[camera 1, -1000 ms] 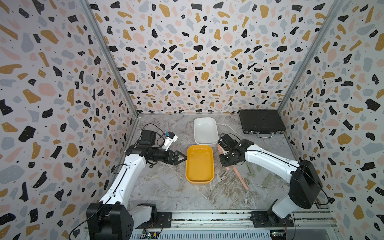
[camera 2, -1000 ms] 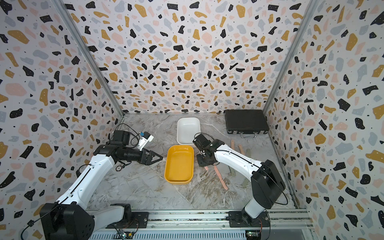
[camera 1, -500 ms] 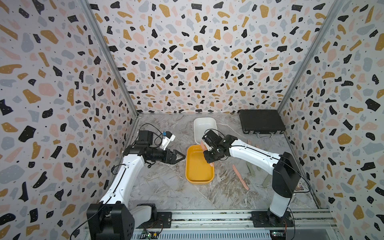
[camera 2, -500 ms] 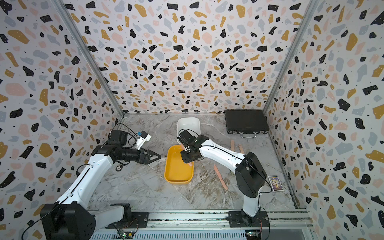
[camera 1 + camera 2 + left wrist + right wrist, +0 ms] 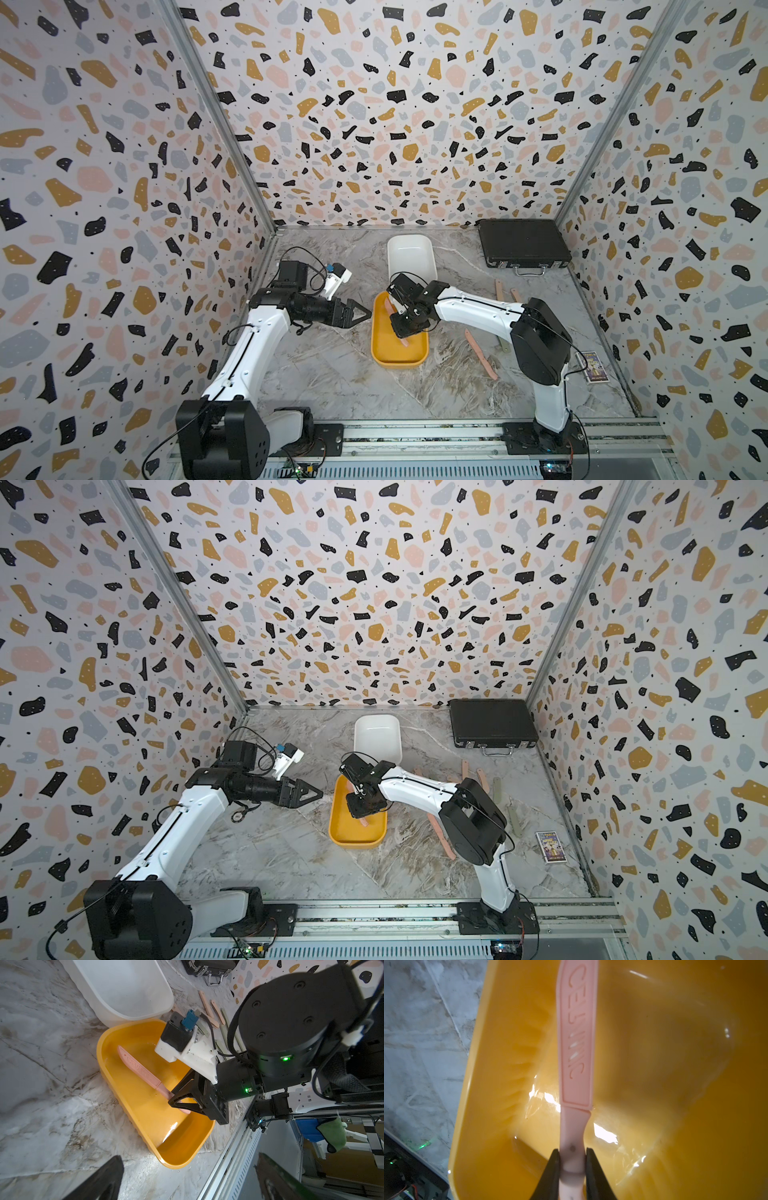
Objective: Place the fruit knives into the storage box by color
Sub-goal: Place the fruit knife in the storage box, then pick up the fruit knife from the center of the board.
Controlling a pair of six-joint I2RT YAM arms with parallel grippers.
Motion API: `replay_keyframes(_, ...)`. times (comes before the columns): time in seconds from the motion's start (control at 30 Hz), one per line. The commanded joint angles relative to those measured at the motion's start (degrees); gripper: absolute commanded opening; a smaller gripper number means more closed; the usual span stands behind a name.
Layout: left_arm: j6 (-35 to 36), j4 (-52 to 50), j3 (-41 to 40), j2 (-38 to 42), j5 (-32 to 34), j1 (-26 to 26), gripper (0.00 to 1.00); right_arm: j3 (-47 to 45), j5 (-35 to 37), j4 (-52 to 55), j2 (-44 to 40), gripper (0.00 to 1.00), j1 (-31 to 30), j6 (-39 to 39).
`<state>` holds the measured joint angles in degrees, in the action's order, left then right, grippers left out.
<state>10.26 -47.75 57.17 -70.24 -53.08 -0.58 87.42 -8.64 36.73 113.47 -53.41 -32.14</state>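
Observation:
My right gripper (image 5: 572,1153) is shut on the handle of a pale pink fruit knife (image 5: 576,1043). It holds the knife low inside the yellow storage box (image 5: 399,359), blade toward the white storage box (image 5: 411,253) behind it. In the left wrist view the same knife (image 5: 141,1070) slants down toward the yellow floor. My left gripper (image 5: 363,314) hovers open and holds nothing, just left of the yellow box. More fruit knives lie on the table to the right, among them a pink one (image 5: 481,353) and a green one (image 5: 515,820).
A black case (image 5: 523,243) sits at the back right. A small printed card (image 5: 593,366) lies by the right wall. The patterned walls close in three sides, and the metal rail (image 5: 415,436) runs along the front.
The right arm has swung left from the table beside the yellow box, carrying the pink knife over the rim and down into it. The left arm has barely moved.

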Motion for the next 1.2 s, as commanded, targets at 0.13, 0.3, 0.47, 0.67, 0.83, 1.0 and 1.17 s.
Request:
replay_keyframes(0.13,1.38,-0.32,1.06,0.01,-0.71,0.23,1.00,2.71,-1.65,-1.05,0.96,0.24,-0.50,-1.26)
replay_keyframes(0.3,1.38,-0.55,1.10,0.15,-0.80,0.25,1.00,2.95,-1.51,-0.70,0.55,0.35,-0.47,-0.31)
replay_keyframes(0.47,1.38,-0.93,1.44,0.18,-1.19,0.23,1.00,2.94,-0.19,-0.26,-1.64,0.46,-0.39,1.55)
replay_keyframes(0.67,0.13,-1.65,4.18,0.54,-2.67,0.23,1.00,1.92,3.65,-0.02,-7.28,0.57,-0.23,4.72)
replay_keyframes(0.83,-1.51,-1.74,6.90,0.11,-3.61,-0.83,1.00,-1.27,7.51,1.26,-12.25,0.67,1.22,6.15)
replay_keyframes(1.0,-2.64,-1.48,9.56,-0.92,-2.82,-4.74,1.00,-8.03,9.30,1.70,-18.16,0.69,3.79,6.04)
replay_keyframes(1.17,-5.76,1.36,9.86,-1.90,-4.00,-8.31,1.00,-15.68,11.08,3.22,-24.95,0.69,6.00,5.21)
